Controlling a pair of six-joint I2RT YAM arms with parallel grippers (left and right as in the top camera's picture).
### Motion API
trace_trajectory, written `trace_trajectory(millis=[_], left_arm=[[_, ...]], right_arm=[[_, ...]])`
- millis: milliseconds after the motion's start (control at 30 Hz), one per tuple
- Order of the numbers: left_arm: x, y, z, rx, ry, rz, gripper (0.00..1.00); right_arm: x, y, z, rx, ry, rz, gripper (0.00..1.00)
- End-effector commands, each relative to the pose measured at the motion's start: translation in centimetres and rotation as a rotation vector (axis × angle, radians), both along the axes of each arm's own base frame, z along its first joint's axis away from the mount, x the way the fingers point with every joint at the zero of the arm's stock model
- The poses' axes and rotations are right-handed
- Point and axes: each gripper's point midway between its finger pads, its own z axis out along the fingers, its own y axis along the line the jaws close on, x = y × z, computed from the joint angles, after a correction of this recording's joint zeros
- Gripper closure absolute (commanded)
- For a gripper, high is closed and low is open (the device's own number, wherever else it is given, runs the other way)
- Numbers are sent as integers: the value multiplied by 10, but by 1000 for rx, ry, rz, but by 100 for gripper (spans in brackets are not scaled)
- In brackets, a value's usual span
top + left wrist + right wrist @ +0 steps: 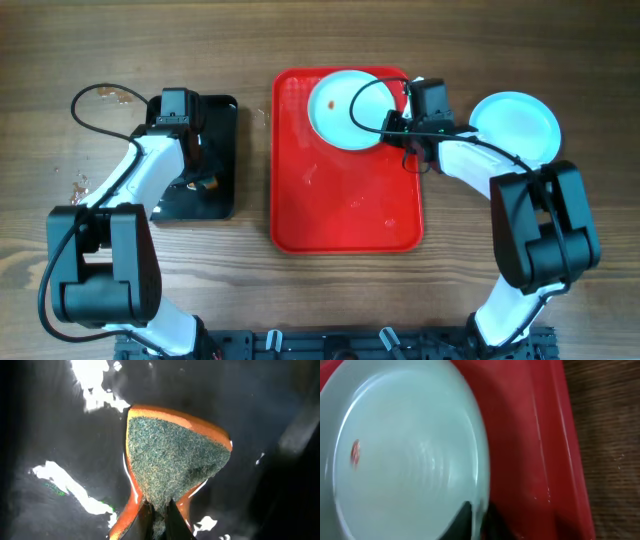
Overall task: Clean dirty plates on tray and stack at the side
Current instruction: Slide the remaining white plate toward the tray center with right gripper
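Note:
A pale-blue plate [343, 108] with a small orange-red spot [331, 104] lies at the far end of the red tray [345, 210]. My right gripper [400, 125] is shut on its right rim; the right wrist view shows the plate [405, 455], its spot [355, 452] and my fingers [479, 522] pinching the rim over the tray [530, 445]. Another pale-blue plate [515, 125] rests on the table right of the tray. My left gripper [185, 150] is over the black tray [215, 160], shut on an orange sponge with a green scouring face [172, 462].
The black tray [60, 425] is wet and glossy with bright reflections. The near part of the red tray bears faint smears. A few wet patches [78, 185] lie on the wooden table left of the left arm. Black cables loop over both arms.

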Motion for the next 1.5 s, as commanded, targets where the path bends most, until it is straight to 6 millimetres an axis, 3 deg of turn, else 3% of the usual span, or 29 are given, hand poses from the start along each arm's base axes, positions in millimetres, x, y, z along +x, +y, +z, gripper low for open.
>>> trace_trajectory(millis=[0, 300, 567, 633, 767, 867, 1033, 1167, 1300, 1467], left_arm=[[0, -1, -6, -8, 13, -19, 96], [1, -1, -5, -8, 8, -19, 96], [1, -1, -5, -8, 8, -19, 96], [1, -1, -5, -8, 8, -19, 96], [1, -1, -5, -8, 9, -19, 96], [1, -1, -5, -8, 9, -19, 96], [1, -1, -5, -8, 9, -19, 96], [1, -1, -5, -8, 9, -19, 96], [1, -1, -5, -8, 9, -19, 96], [1, -1, -5, -8, 9, -19, 96]], right_arm=[[-15, 0, -14, 6, 85, -19, 96], [-77, -2, -10, 57, 354, -94, 96], [-105, -4, -8, 51, 461, -83, 96], [-105, -4, -8, 41, 455, -56, 94], [-96, -11, -7, -58, 370, 78, 66], [-83, -26, -1, -185, 293, 145, 63], [-60, -25, 25, -258, 143, 261, 62], [-45, -21, 38, -249, 63, 251, 63], [-43, -21, 29, -248, 75, 250, 74], [-54, -19, 11, -233, 145, 265, 75]])
